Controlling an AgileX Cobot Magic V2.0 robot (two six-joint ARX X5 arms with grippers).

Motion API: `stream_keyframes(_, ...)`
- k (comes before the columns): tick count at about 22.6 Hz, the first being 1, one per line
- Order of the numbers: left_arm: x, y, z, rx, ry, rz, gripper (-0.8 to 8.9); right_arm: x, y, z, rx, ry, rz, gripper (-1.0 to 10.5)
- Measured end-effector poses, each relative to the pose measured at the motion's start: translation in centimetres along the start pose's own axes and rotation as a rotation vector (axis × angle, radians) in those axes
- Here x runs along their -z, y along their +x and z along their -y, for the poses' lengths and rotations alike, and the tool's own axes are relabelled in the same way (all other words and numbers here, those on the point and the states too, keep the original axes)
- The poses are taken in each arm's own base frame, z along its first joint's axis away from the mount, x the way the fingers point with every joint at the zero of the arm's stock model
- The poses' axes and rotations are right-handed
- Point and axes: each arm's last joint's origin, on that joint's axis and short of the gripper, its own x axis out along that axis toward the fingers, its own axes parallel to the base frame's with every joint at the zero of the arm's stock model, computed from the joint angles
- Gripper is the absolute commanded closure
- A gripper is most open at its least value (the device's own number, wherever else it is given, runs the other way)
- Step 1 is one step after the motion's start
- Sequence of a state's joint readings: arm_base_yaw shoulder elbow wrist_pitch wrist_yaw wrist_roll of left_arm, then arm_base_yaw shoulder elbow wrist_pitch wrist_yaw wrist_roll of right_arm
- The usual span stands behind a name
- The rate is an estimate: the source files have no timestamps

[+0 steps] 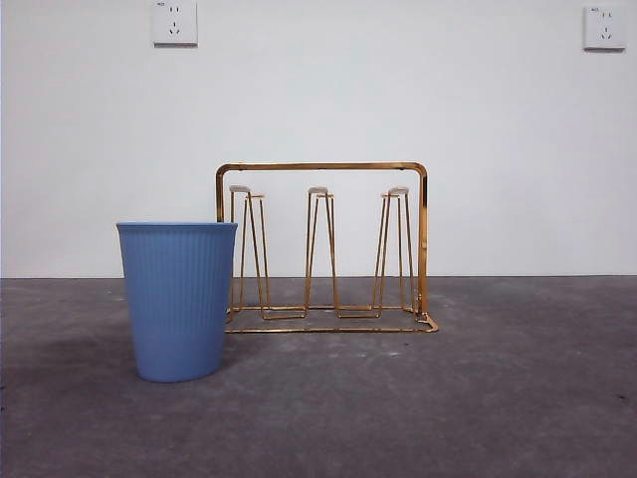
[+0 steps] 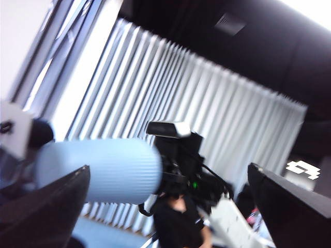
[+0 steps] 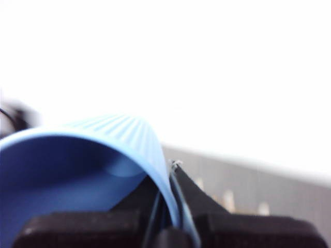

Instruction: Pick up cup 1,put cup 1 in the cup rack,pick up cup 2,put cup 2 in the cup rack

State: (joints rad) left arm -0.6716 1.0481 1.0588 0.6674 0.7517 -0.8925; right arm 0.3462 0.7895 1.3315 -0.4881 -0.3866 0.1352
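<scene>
Standing on the gray surface (image 1: pixel 498 398) is a blue cup (image 1: pixel 178 299) with thin ribs down its side. It sits upright, mouth up. Just behind it, and a little to its right in the front view, stands the gold cup rack (image 1: pixel 321 249). The cup hides the rack's lower left corner, so you cannot tell if they touch. The rack has a rounded frame on top, a flat wire base and three tall thin prongs. All the prongs are bare.

No arm shows in the front view.

The right pincer (image 3: pixel 173 206) is clenched on the rim of a second blue cup (image 3: pixel 93 170). One black jaw is inside the cup and the other is outside, with the thin wall pinched between them. This cup lies tipped on its side, up in the air.

The left pincer (image 2: pixel 170 206) is released, its two black jaws wide apart with nothing between them. Past them, that same light blue cup (image 2: pixel 103 170) shows sideways, held by the other arm, in front of white curtains (image 2: pixel 196 113).
</scene>
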Motion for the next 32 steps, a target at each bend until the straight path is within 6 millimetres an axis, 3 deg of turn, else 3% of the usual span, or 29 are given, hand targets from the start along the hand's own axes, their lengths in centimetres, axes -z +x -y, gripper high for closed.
stream_keyframes(3,0.9,1.5,-0.4,0.072,-0.015,0.056,0.47,-1.2,-1.5,-0.8,-0.016,-0.038,0.111,9.6)
stream_keyframes(8,1.9,3.1,-0.2,0.151,-0.010,0.149,0.47,-1.5,-1.2,-0.7,-0.023,-0.040,0.133,9.6)
stream_keyframes(21,3.2,4.6,-1.7,0.033,-0.016,0.307,0.47,-3.9,-1.3,-1.4,-0.187,-0.052,0.363,9.6)
stream_keyframes(32,2.8,8.0,-2.8,0.072,0.005,0.346,0.47,-3.3,3.0,0.1,-0.235,0.030,0.299,9.6)
